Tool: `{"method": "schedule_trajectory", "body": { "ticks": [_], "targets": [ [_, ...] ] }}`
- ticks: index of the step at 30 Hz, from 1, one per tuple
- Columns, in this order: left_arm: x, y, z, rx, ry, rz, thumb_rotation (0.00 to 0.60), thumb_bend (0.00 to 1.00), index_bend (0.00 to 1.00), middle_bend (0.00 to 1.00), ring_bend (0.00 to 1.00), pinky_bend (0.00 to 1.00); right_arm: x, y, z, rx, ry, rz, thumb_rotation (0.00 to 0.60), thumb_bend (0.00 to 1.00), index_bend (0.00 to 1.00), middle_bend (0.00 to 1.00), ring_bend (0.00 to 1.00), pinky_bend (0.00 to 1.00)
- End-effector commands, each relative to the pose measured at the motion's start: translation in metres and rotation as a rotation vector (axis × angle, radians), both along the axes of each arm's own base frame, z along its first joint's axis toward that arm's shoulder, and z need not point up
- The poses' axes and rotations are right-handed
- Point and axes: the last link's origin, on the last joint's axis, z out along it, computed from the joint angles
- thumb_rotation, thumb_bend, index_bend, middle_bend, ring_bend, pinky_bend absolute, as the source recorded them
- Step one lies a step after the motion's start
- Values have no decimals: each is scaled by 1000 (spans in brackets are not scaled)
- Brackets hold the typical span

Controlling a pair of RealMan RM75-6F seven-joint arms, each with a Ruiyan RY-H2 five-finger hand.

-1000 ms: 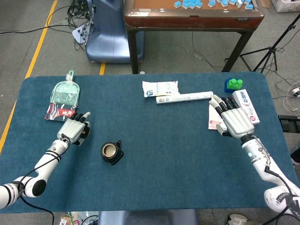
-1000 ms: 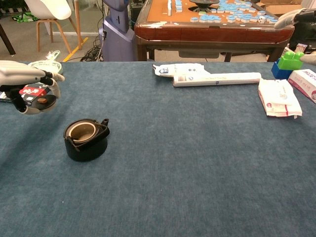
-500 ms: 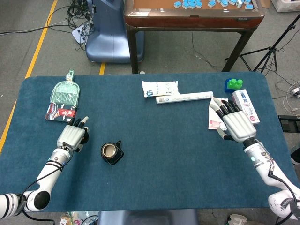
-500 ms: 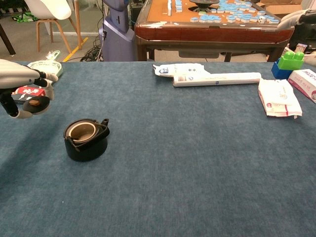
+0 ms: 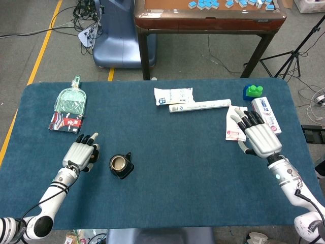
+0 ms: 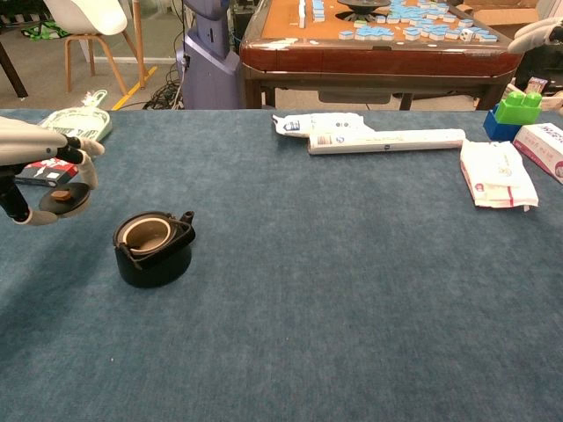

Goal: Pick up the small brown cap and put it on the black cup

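The black cup (image 5: 121,165) stands open on the blue table, its tan inside showing; in the chest view the black cup (image 6: 154,246) is left of centre. My left hand (image 5: 81,152) hovers just left of it. In the chest view my left hand (image 6: 40,176) pinches the small brown cap (image 6: 62,197), a dark disc with a brown knob, between the thumb and the fingers above. The cap is hidden under the hand in the head view. My right hand (image 5: 259,136) hangs at the right with fingers spread and nothing in it.
A white packet (image 5: 234,129), a white box (image 5: 266,115) and a green-and-blue block (image 5: 253,91) lie by my right hand. A white tube (image 5: 199,106) and a pouch (image 5: 173,95) sit at the back. A green scoop (image 5: 70,99) and a red card (image 5: 66,122) lie at the far left.
My left hand has come toward the near edge with the cap, ending level with the cup. My right hand has drawn back off the white packet.
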Motion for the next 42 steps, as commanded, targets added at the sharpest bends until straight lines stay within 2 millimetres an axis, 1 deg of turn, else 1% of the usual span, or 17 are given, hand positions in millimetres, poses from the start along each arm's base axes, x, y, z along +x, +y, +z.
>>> {"method": "schedule_trajectory", "body": {
  "ticks": [1, 8, 13, 17, 24, 33, 42],
  "targets": [
    [1, -3, 0, -5, -9, 3, 600, 324, 325, 0, 0, 0, 0, 1, -1, 3, 1, 1, 600, 427, 11, 0, 0, 0],
    [9, -9, -3, -2, -1, -19, 600, 325, 325, 0, 0, 0, 3, 2, -4, 10, 0, 9, 600, 428, 11, 0, 0, 0],
    [18, -15, -10, -5, 11, -27, 600, 324, 325, 0, 0, 0, 2, 4, -4, 15, -1, 15, 600, 427, 11, 0, 0, 0],
    [21, -18, -16, -9, 21, -19, 600, 324, 325, 0, 0, 0, -1, 5, -4, 21, -6, 14, 600, 427, 11, 0, 0, 0],
    [28, -23, -29, -18, 35, -20, 600, 324, 325, 0, 0, 0, -4, 9, 4, 12, -26, 28, 600, 427, 11, 0, 0, 0],
    [44, -22, -37, -21, 60, -36, 600, 324, 325, 0, 0, 0, -18, 13, 12, 0, -41, 8, 600, 428, 11, 0, 0, 0],
    [58, -21, -43, -38, 80, -37, 600, 325, 325, 0, 0, 0, -28, 12, 15, 0, -52, -1, 600, 428, 11, 0, 0, 0]
  ]
}}
